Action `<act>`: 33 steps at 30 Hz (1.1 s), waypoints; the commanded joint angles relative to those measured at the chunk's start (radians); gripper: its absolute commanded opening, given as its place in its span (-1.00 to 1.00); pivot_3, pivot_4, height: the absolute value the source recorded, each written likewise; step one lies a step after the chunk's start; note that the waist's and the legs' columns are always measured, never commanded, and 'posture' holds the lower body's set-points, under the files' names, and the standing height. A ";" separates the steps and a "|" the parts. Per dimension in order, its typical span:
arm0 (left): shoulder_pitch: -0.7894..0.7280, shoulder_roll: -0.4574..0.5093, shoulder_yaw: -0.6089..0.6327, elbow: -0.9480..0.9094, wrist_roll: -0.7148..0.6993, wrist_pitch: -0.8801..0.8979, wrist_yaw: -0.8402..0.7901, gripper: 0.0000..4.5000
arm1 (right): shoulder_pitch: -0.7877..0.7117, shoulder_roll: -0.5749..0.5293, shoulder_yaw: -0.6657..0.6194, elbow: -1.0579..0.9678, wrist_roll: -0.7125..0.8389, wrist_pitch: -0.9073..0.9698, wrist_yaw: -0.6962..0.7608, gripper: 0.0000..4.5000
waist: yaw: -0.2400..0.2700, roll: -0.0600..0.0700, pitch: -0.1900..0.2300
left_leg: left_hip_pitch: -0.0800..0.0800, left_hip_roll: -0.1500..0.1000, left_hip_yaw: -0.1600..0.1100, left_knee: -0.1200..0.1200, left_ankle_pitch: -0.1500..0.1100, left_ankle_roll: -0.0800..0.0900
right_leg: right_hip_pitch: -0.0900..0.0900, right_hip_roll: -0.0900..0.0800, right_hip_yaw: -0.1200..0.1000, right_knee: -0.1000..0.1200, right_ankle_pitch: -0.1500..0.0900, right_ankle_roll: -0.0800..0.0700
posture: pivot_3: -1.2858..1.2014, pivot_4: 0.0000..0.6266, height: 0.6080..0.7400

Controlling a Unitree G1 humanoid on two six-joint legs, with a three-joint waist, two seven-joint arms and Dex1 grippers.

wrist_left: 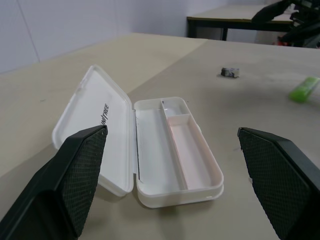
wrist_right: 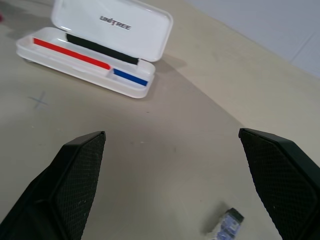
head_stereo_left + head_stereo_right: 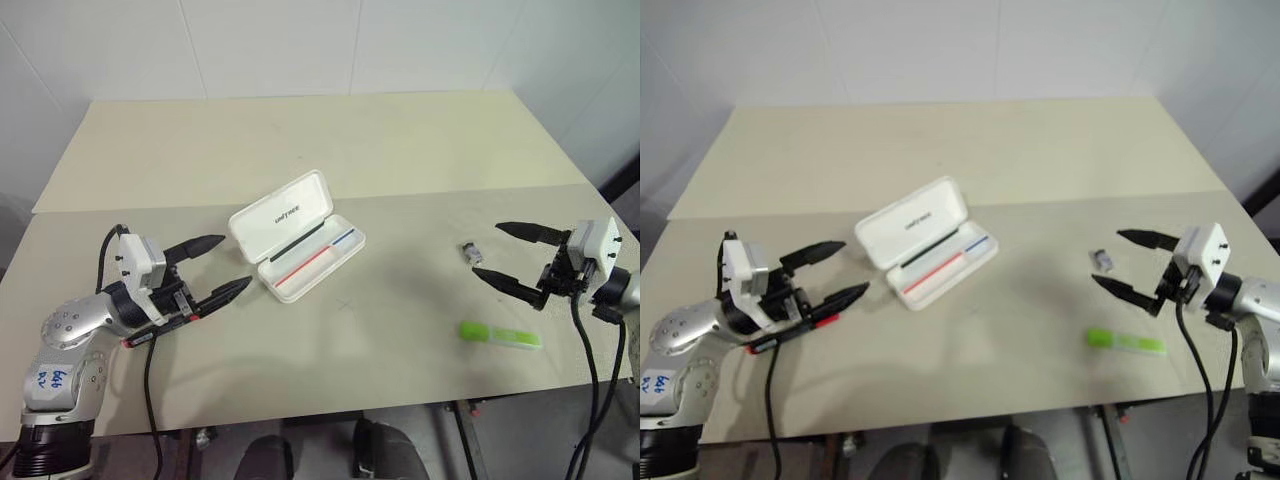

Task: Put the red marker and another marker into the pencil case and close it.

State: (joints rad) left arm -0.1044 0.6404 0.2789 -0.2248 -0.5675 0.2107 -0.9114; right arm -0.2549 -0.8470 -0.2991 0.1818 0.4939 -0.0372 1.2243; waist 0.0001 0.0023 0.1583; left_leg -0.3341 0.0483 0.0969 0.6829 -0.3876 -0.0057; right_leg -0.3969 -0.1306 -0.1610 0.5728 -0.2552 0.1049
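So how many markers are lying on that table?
2. The red marker lies near the table's front edge on the robot's left, partly hidden under the left gripper. The green marker lies on the right side, in front of the right gripper.

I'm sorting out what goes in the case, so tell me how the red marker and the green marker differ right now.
The red marker is slim and dark with red ends; the green marker is thicker, lime green with a paler part. The red marker lies under the left gripper, partly hidden by it; the green marker lies in the open, near the right gripper. Both lie flat on the table, outside the open pencil case, and neither is held.
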 commanded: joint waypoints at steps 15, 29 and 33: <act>-0.003 0.024 -0.002 -0.082 -0.045 0.050 -0.036 0.98 | -0.024 -0.009 0.013 -0.097 0.033 0.063 0.060 1.00 | 0.002 0.000 0.000 | 0.000 0.000 0.000 0.000 0.000 0.000 | 0.000 0.000 0.000 0.000 0.000 0.000 | 0.03 -0.52 1.00; -0.127 0.051 -0.157 -0.074 0.057 0.182 0.047 0.15 | -0.109 0.041 0.103 -0.170 0.070 0.120 0.114 1.00 | 0.013 0.000 0.000 | 0.000 -0.001 -0.001 0.001 0.000 0.000 | 0.000 0.000 0.000 0.000 0.000 0.000 | 0.03 -0.52 1.00; -0.223 0.006 -0.247 -0.028 0.131 0.207 0.104 0.15 | -0.115 0.050 0.108 -0.191 0.073 0.125 0.106 1.00 | 0.024 0.000 0.000 | 0.000 -0.001 0.000 0.001 0.000 0.000 | 0.000 0.000 0.000 0.000 0.000 0.000 | 0.03 -0.52 1.00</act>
State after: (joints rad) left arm -0.2948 0.6667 0.0648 -0.2533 -0.4640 0.4060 -0.8378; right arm -0.3534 -0.7959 -0.1708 0.0287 0.5416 0.0896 1.3302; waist 0.0237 0.0020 0.1581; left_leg -0.3343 0.0475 0.0967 0.6837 -0.3875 -0.0058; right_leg -0.3967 -0.1304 -0.1613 0.5730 -0.2551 0.1049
